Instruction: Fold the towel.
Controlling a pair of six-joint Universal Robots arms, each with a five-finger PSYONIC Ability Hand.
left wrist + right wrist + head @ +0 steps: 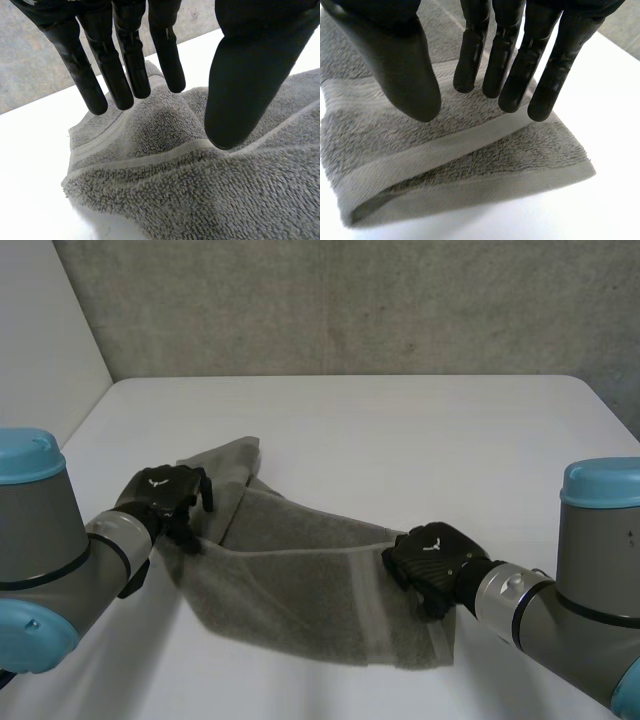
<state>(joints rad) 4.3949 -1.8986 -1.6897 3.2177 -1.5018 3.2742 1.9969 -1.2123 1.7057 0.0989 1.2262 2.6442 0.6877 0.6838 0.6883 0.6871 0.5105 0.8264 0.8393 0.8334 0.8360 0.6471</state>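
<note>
Towel [290,585] lies slanted across the frame's lower middle; left hand [165,495] at its left end, fingers [131,65] straight, released. Right hand [432,555] at its right end, likewise released.

The towel [290,585] is grey terry, folded over on itself into a long strip. It lies slantwise on the near half of the table [400,430], one end far and to the left, the other near and to the right. The left end is rumpled, with a raised hump and a flat woven band by its edge. The right end lies flat in two layers, edges nearly matched, with a smooth band across it.
</note>
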